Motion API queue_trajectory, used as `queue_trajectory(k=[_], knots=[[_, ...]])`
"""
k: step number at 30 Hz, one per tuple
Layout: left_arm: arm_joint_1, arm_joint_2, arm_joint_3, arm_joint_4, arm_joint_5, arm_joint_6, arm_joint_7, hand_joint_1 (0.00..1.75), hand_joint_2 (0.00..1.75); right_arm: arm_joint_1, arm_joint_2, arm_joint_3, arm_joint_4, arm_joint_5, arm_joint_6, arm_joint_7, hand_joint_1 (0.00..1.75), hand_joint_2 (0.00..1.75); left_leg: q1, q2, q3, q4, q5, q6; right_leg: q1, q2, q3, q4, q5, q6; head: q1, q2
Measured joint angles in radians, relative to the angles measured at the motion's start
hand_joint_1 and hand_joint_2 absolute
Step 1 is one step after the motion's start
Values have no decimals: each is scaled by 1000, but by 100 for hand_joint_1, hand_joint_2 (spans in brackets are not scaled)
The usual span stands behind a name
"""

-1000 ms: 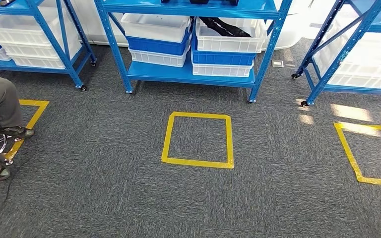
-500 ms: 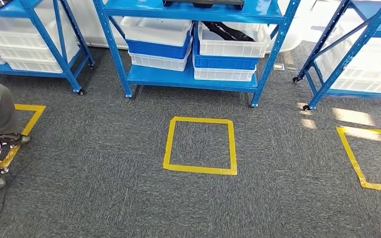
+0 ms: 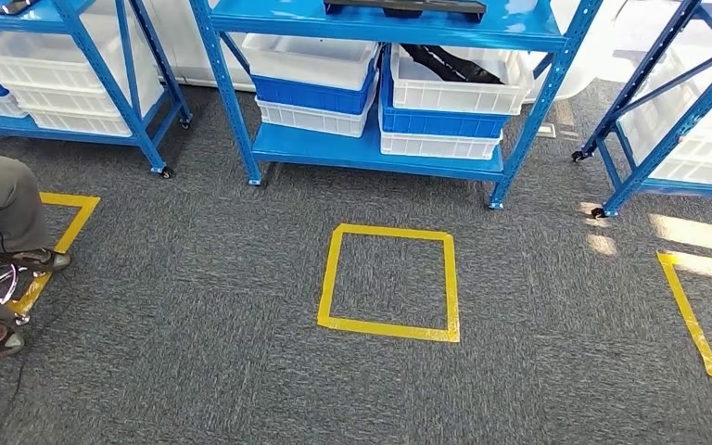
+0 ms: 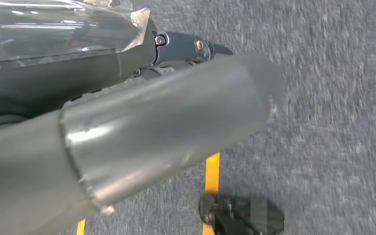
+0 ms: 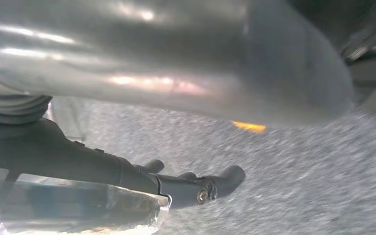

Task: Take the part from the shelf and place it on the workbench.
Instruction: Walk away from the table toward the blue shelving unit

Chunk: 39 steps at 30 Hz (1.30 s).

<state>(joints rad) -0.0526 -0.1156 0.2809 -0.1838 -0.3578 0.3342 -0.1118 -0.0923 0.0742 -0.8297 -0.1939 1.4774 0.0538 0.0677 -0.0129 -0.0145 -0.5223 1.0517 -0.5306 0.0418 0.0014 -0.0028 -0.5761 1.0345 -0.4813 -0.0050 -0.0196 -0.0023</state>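
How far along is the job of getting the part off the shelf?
Nothing looks done yet. The robot faces the middle shelf from beyond the yellow floor square. Both hands, left and right, hang over the carpet holding nothing. A dark part lies in a white bin. Left: approach, grasp, carry to the workbench.

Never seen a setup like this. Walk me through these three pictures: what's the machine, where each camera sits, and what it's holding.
It is a walking humanoid robot with two arms. The head view looks down at grey carpet, a yellow taped square and a blue shelf stacked with white and blue bins. A person's legs show at the left. The other two cameras sit at the wrists of hanging arms: the left hand and right hand appear as grey thumbs and dark fingers above the carpet. Neither hand holds anything.
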Motion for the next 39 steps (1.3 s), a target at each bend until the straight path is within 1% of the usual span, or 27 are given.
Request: queue_trajectory(k=[2, 5, 6, 7, 8, 9, 10, 12, 14, 16, 17, 18, 20, 21, 22, 23, 24, 26, 27, 28, 30, 32, 33, 35, 37, 38, 39], knots=[[0, 24, 1, 0, 0, -6, -1, 0, 0, 3, -11, -5, -1, -3, 0, 0, 0, 0, 3, 1, -26, 54, -17, -12, -11, 2, 24, -12, 0, -8, -2, 0], [-2, 45, 2, -1, -1, -8, -5, 0, 0, 2, -18, -13, -2, -6, 1, -1, 0, 0, 16, 5, -132, 219, -77, -35, -13, 2, 39, -18, -7, -18, -5, 0], [-1, 50, 2, -1, -1, -9, -6, 0, 0, 3, -19, -14, -2, -6, 1, -1, 0, 0, 20, 6, -162, 249, -82, -41, -14, 3, 43, -18, -11, -20, -5, 0], [0, 53, 2, -1, -2, -10, -7, 0, 0, 4, -19, -15, -2, -7, 2, -1, 0, 0, 25, 7, -175, 246, -67, -45, -14, 3, 48, -18, -15, -20, -5, 0], [1, 54, 2, -1, -2, -11, -8, 0, 0, 6, -20, -16, -2, -7, 2, -1, 0, 0, 28, 8, -170, 208, -32, -48, -15, 4, 54, -18, -19, -18, -5, 0], [1, 55, 2, 0, -4, -12, -9, 0, 0, 8, -20, -16, -2, -7, 2, -1, 0, 0, 31, 10, -149, 144, 14, -49, -16, 5, 59, -18, -24, -15, -5, 0], [1, 56, 2, 0, -5, -14, -11, 0, 0, 8, -20, -17, -2, -7, 2, -1, 0, 0, 32, 11, -125, 79, 47, -47, -16, 5, 66, -17, -29, -11, -4, 0], [-1, 58, 1, -1, -8, -16, -15, 0, 0, 8, -20, -19, -2, -8, 2, -1, 0, 0, 28, 14, -94, 5, 48, -37, -13, 5, 68, -17, -38, 1, -4, 0], [0, 60, 1, -2, -10, -17, -17, 0, 0, 7, -20, -21, -2, -9, 2, -2, 0, 0, 21, 13, -89, -2, 29, -20, -9, 5, 66, -19, -46, 15, -5, 0], [2, 62, 1, -2, -16, -21, -18, 0, 0, 7, -21, -21, -2, -11, 2, -3, 0, 0, 23, 12, -73, -15, 57, -3, -7, 4, 67, -1, -59, 26, -4, 0], [2, 62, 1, -2, -18, -24, -18, 0, 0, 7, -21, -22, -2, -12, 2, -4, 0, 0, 25, 13, -65, -22, 66, 4, -6, 4, 56, 30, -74, 27, -3, 0], [0, 62, 1, -2, -21, -26, -17, 0, 0, 8, -21, -22, -3, -13, 2, -4, 0, 0, 27, 14, -58, -26, 70, 8, -7, 3, 33, 81, -95, 26, -2, 0], [-4, 64, 0, -2, -24, -28, -16, 0, 0, 9, -20, -24, -3, -13, 4, -5, 0, 0, 25, 15, -54, -26, 65, 14, -10, 3, -47, 212, -143, 22, 0, 0], [-4, 64, 0, -2, -26, -28, -16, 0, 0, 11, -20, -24, -3, -13, 5, -5, 0, 0, 24, 13, -52, -26, 62, 15, -11, 3, -81, 261, -156, 23, 0, 0], [-4, 64, 0, -2, -28, -28, -15, 0, 0, 12, -20, -25, -3, -13, 6, -5, 0, 0, 23, 12, -50, -26, 59, 15, -12, 3, -102, 287, -159, 27, 0, 0], [-4, 64, 0, -2, -29, -28, -15, 0, 0, 14, -20, -25, -3, -13, 8, -5, 0, 0, 23, 10, -46, -26, 55, 14, -12, 3, -108, 282, -146, 34, 0, 0], [-3, 64, 0, -2, -29, -28, -15, 0, 0, 15, -21, -25, -3, -13, 10, -5, 0, 0, 23, 9, -41, -26, 52, 13, -12, 3, -99, 245, -121, 42, 0, 0], [-1, 63, 0, -2, -31, -28, -15, 0, 0, 16, -23, -27, -3, -13, 13, -5, 0, 0, 23, 6, -29, -25, 40, 7, -14, 3, -54, 115, -46, 56, 2, 0], [-1, 63, 0, -2, -32, -28, -16, 0, 0, 16, -23, -27, -3, -13, 14, -5, 0, 0, 20, 5, -23, -24, 32, 1, -14, 2, -31, 55, -15, 56, 2, 0], [-1, 63, 0, -2, -32, -28, -16, 0, 0, 16, -23, -27, -3, -13, 15, -5, 0, 0, 18, 5, -19, -23, 26, -4, -13, 2, -16, 17, 5, 50, 2, 0], [-2, 64, 0, -2, -33, -28, -16, 0, 0, 16, -23, -28, -3, -13, 16, -4, 0, 0, 14, 5, -14, -24, 17, -14, -10, 3, -8, 0, 12, 34, 1, 0], [-3, 65, 0, -2, -33, -28, -17, 0, 0, 17, -23, -28, -3, -13, 16, -4, 0, 0, 19, 6, -13, -17, 9, -24, -16, 4, -1, -3, 10, 20, 0, 0], [-3, 65, 0, -2, -34, -28, -17, 0, 0, 18, -23, -28, -3, -13, 15, -4, 0, 0, 21, 7, -21, 4, -3, -29, -19, 4, 4, -5, 8, 13, -1, 0], [-4, 66, -1, -3, -35, -30, -19, 0, 0, 17, -23, -29, -3, -13, 14, -4, 0, 0, 24, 7, -72, 106, -49, -40, -22, 4, 13, -6, 1, 0, -2, 0], [-2, 66, -1, -3, -35, -31, -20, 0, 0, 16, -23, -29, -3, -13, 14, -4, 0, 0, 25, 8, -148, 227, -87, -45, -20, 3, 22, -6, -7, -9, -2, 0], [0, 66, -1, -3, -35, -31, -21, 0, 0, 17, -22, -29, -3, -13, 14, -4, 0, 0, 25, 8, -172, 253, -82, -46, -19, 4, 27, -6, -12, -10, -2, 0], [1, 66, -1, -2, -35, -31, -23, 0, 0, 17, -22, -29, -3, -13, 14, -4, 0, 0, 26, 8, -177, 241, -55, -45, -19, 5, 35, -6, -17, -10, -3, 0]])
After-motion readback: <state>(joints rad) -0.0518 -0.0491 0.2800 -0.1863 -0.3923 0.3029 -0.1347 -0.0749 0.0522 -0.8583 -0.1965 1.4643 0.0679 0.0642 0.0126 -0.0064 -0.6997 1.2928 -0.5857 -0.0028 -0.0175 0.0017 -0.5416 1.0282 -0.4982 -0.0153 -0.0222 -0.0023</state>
